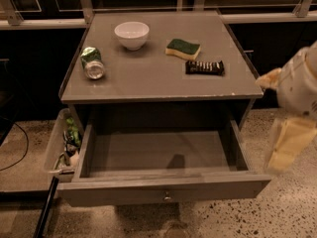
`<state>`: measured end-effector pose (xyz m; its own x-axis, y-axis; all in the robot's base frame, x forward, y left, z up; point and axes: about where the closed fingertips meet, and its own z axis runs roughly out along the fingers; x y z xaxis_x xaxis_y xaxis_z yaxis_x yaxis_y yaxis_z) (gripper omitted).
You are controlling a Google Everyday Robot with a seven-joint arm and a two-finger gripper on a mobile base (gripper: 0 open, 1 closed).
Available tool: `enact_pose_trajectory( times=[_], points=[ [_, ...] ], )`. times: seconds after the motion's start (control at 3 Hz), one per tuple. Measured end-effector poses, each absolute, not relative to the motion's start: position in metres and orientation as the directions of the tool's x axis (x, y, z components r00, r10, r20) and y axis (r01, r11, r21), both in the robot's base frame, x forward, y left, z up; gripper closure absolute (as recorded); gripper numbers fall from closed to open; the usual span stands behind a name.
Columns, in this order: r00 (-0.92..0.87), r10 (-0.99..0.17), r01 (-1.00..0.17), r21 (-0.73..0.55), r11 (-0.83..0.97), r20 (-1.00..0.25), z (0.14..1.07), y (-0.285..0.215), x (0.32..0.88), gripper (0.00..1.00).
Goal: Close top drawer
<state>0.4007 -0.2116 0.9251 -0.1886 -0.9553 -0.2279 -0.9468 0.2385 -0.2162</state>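
The top drawer (163,188) is a wide grey drawer pulled far out of the grey cabinet, and its inside is bare. A small round metal knob (167,197) sits at the centre of its front panel. My gripper (289,145) shows as a cream-coloured piece under the white arm (299,86) at the right edge. It hangs beside the drawer's right front corner, apart from it, and holds nothing that I can see.
On the cabinet top (148,81) lie a white bowl (132,34), a green sponge (183,48), a dark snack bar (204,67) and a tipped green can (92,62). A pale bin with clutter (63,145) stands at the drawer's left. Speckled floor lies to the right.
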Motion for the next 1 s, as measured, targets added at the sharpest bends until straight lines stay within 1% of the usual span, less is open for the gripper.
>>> enact_pose_trajectory(
  times=[0.33,0.67,1.0],
  points=[
    [-0.164,-0.947,-0.960,-0.175,0.217,-0.276,0.872,-0.215,0.366,0.18],
    [-0.140,-0.926,-0.967,-0.155,0.205,-0.352,0.816,-0.221,0.339,0.41],
    [-0.094,-0.931,-0.972,-0.171,0.163,-0.353,0.808,-0.221,0.335,0.65]
  ],
)
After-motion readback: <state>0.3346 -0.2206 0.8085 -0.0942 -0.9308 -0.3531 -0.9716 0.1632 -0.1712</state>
